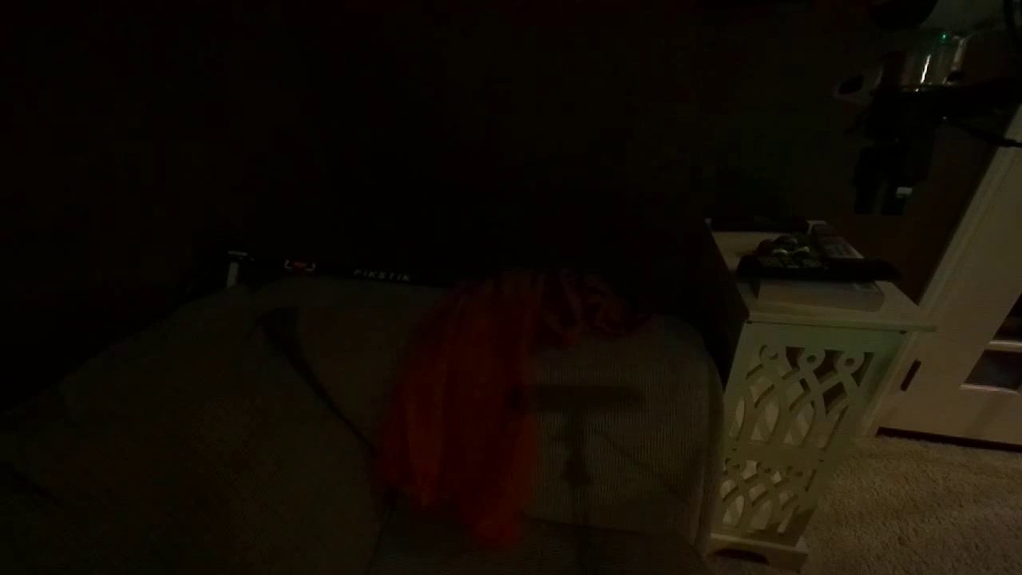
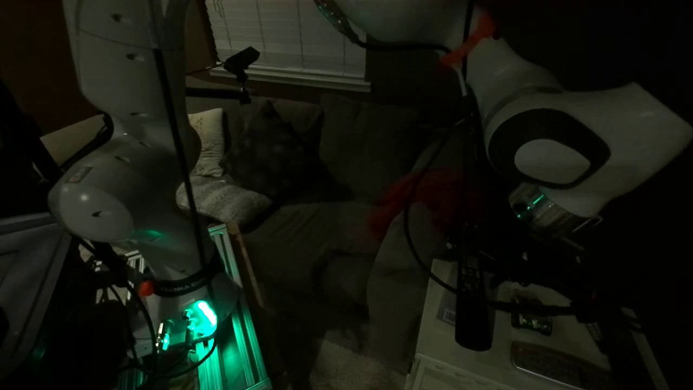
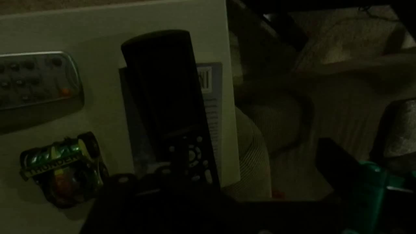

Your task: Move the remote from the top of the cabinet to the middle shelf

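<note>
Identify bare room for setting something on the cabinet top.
In the wrist view, bare: cabinet top between gray remote and barcoded book, and between black remote and upper edge. Crowded: the book, under that remote, beside a toy car.

Probably a home living room, though dim: sofa (image 2: 319, 233), blinds (image 2: 287, 35), carpet (image 1: 934, 503).

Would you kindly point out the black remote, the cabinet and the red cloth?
Black remote (image 3: 169, 94), wrist view: blank part of its face.
Cabinet (image 1: 774, 455), in an exterior view: lattice side panel.
Red cloth (image 1: 471, 399), in an exterior view: hanging part.
</note>
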Controlling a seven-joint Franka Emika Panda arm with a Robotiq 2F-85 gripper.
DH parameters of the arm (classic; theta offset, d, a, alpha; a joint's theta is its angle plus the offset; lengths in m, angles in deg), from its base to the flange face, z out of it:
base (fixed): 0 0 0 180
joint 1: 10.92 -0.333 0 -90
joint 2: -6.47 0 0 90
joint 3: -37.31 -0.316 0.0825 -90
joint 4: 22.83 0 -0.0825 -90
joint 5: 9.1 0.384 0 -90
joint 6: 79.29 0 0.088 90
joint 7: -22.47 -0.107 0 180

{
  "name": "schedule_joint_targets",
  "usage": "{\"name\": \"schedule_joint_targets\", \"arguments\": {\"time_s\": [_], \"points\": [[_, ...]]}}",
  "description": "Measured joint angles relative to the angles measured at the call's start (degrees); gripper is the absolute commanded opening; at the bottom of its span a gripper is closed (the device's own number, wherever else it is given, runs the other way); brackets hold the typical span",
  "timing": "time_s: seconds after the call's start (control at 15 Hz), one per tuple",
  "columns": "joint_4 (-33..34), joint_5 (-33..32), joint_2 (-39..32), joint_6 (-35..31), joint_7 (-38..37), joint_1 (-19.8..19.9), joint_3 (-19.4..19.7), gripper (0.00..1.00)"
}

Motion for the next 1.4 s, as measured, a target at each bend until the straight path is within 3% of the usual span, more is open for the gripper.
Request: {"name": "schedule_joint_targets", "arguments": {"time_s": [0.53, 0.73, 0.93, 1.13, 1.4], "points": [[-10.38, 20.34, 5.6, -12.5, 24.4, 5.4, 3.98, 1.0], [-18.67, 28.96, 8.8, -19.74, 32.17, 4.19, 3.65, 1.0], [-24.21, 32.26, 10.82, -25.88, 34.84, 1.09, 3.68, 1.0], [-25.16, 33.67, 11.16, -27.09, 34.93, -0.04, 3.75, 1.0], [-25.1, 47.45, 9.43, -33.25, 43.43, -2.17, 3.17, 1.0]]}}
